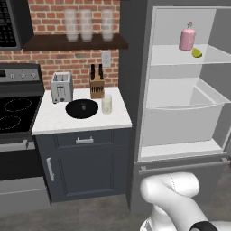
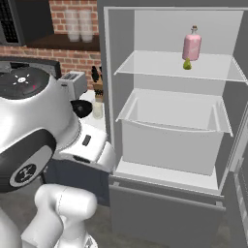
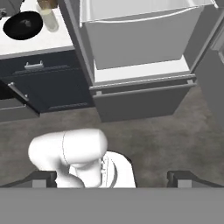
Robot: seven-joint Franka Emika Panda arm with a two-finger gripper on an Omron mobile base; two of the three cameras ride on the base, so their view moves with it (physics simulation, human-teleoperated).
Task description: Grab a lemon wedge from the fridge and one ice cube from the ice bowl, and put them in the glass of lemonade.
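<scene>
Here the end effector [image 3: 112, 179] stood fully open and held nothing, its two dark fingertips [image 3: 43, 177] wide apart at the bottom of the hand view, pointing down at the floor [image 3: 175, 131] in front of the fridge [image 1: 135, 67]. The fridge door was open. The lemon wedge [image 1: 196, 53] lay on the upper fridge shelf [image 1: 171, 56], just beside a pink bottle [image 1: 187, 38], well above and ahead of the end effector. A white drawer [image 1: 180, 119] sat below that shelf. On the white surface [image 1: 58, 119], far off to the left of the end effector, the ice bowl [image 1: 81, 108] sat just beside the glass of lemonade [image 1: 106, 104], with a toaster [image 1: 61, 87] and knife block [image 1: 96, 85] behind them.
</scene>
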